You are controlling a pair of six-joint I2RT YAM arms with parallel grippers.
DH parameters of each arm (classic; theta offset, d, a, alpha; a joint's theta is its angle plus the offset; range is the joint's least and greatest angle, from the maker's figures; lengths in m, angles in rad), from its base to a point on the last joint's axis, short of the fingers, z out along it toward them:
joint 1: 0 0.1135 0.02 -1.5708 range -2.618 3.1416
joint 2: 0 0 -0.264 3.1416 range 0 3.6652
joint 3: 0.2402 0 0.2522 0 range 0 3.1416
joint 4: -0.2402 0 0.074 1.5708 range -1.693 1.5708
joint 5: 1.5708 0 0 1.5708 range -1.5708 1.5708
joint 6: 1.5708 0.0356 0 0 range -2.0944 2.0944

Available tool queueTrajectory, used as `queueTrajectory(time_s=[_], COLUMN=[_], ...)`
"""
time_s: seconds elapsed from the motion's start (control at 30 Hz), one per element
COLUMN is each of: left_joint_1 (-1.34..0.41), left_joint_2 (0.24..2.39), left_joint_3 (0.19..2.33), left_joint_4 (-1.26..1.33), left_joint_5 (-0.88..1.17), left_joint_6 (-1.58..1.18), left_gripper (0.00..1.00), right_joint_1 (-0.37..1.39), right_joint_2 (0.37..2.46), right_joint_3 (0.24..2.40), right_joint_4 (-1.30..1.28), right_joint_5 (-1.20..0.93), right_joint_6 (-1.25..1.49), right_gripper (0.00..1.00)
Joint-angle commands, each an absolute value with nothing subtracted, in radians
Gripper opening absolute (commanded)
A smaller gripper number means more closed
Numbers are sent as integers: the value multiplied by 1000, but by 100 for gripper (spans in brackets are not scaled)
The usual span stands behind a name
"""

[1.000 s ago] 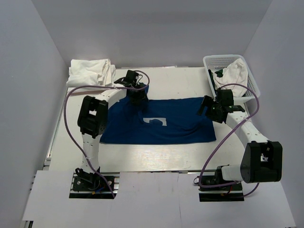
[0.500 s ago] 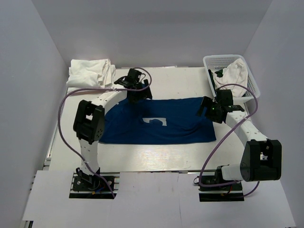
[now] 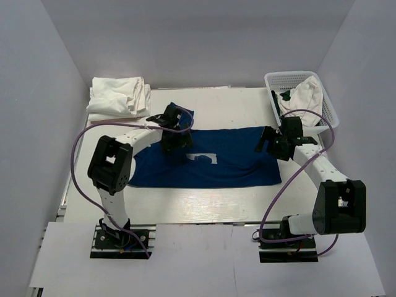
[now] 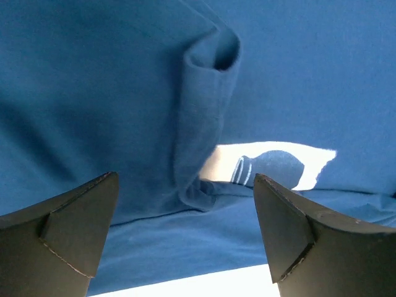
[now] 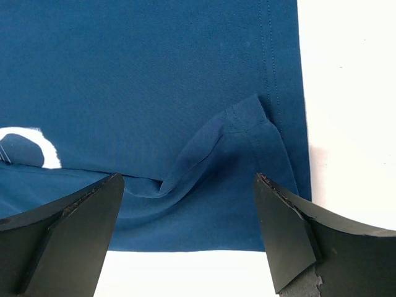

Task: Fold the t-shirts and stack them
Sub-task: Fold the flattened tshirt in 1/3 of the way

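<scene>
Loosely rumpled navy tee (image 3: 232, 170), soft ridged fold (image 4: 204, 124), pale print (image 3: 202, 158)

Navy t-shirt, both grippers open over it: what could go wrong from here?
The left gripper hangs open over a raised ridge of cloth on the navy t-shirt; folding now could press it in as a crease. Near the right gripper, the hem corner is puckered, so a pinch there may catch two layers and skew the fold.

One t-shirt (image 3: 210, 170) lies central — shirt pile (image 3: 117, 96) behind-left, basket (image 3: 279, 80) behind-right.
</scene>
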State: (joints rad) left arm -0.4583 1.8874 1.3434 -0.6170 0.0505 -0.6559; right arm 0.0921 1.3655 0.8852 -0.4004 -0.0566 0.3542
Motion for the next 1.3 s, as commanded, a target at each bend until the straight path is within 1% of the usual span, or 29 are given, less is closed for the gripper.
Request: queueTrajectory(time_s=[0.0, 0.33, 0.53, 0.73, 0.9, 1.07, 1.17, 1.27], left_joint_1=[-477, -508, -517, -517, -535, -545, -545, -534], left_joint_2=[1878, 2006, 2039, 2039, 2078, 2121, 2164, 2212], left_joint_3=[1359, 1447, 1583, 1601, 1612, 1722, 1830, 2003], left_joint_4=[-591, -582, -606, -615, -589, -600, -626, -701], left_joint_5=[98, 170, 170, 199, 255, 229, 218, 198], left_joint_6=[-672, -652, -652, -687, -707, -678, -634, -582], left_gripper=[100, 100, 100, 100, 100, 100, 100, 100], right_joint_1=[94, 92, 92, 92, 91, 89, 94, 91], right_joint_2=[1371, 1370, 1384, 1388, 1384, 1387, 1382, 1373], right_joint_3=[877, 876, 871, 868, 861, 873, 887, 909], right_joint_4=[-380, -374, -365, -347, -328, -328, -325, -322], right_joint_5=[-75, -71, -78, -74, -66, -90, -107, -106], right_joint_6=[336, 333, 337, 345, 351, 341, 339, 336], right_gripper=[90, 90, 90, 90, 90, 90, 90, 90])
